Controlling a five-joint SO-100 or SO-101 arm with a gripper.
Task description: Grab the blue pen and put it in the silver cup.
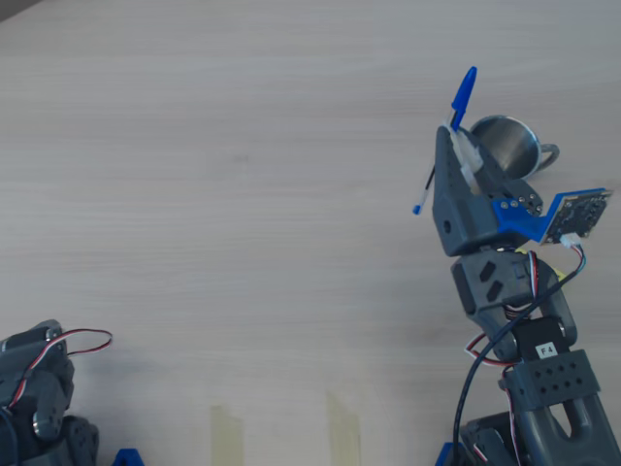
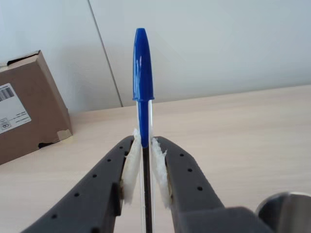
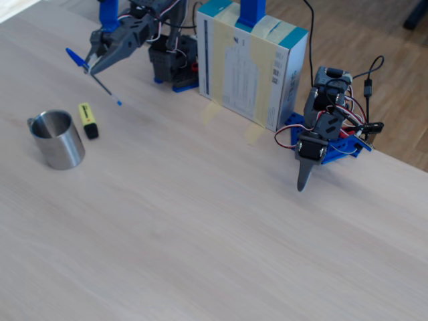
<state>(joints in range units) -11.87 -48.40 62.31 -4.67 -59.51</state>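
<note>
My claw (image 1: 456, 146) is clamped on the blue pen (image 1: 463, 94), lifted off the table. In the overhead view the silver cup (image 1: 509, 146) lies just right of the pen, whose long axis is tilted, cap up.

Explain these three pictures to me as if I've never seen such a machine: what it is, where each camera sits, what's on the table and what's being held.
It is a small robot arm on a wooden table. Its claw is shut on the blue pen, lifted off the table. One picture looks straight down, one comes from a camera riding on the arm just behind the claw, and one from a camera standing across the table. On the table stand the silver cup, empty as far as can be seen, and beside it a yellow highlighter. A second arm sits idle in the fixed view, next to a cardboard box.
</note>
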